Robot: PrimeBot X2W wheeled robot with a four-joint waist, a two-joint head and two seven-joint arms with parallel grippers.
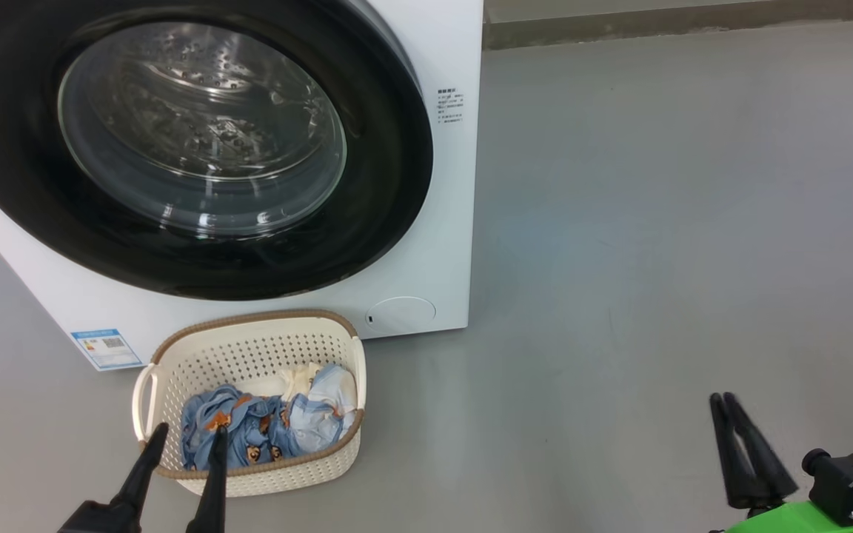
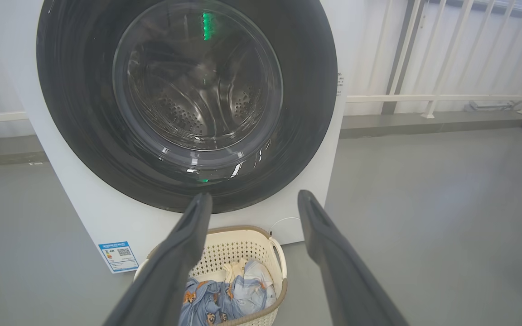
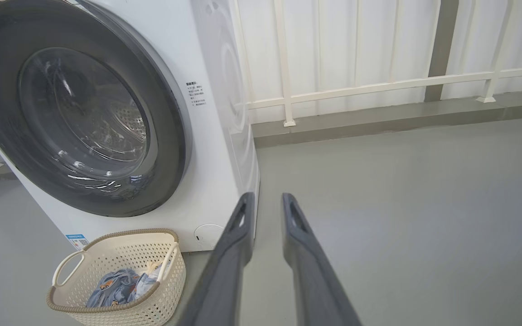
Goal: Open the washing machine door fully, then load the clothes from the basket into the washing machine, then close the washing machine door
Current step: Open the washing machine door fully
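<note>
Head view — left gripper wide, empty; right gripper narrow, empty — washing machine door closed.

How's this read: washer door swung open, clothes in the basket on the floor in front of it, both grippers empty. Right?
No: the washing machine door is shut, flush on the washing machine, as the head view shows. The rest stands: clothes in the basket in front, left gripper and right gripper empty.
</note>
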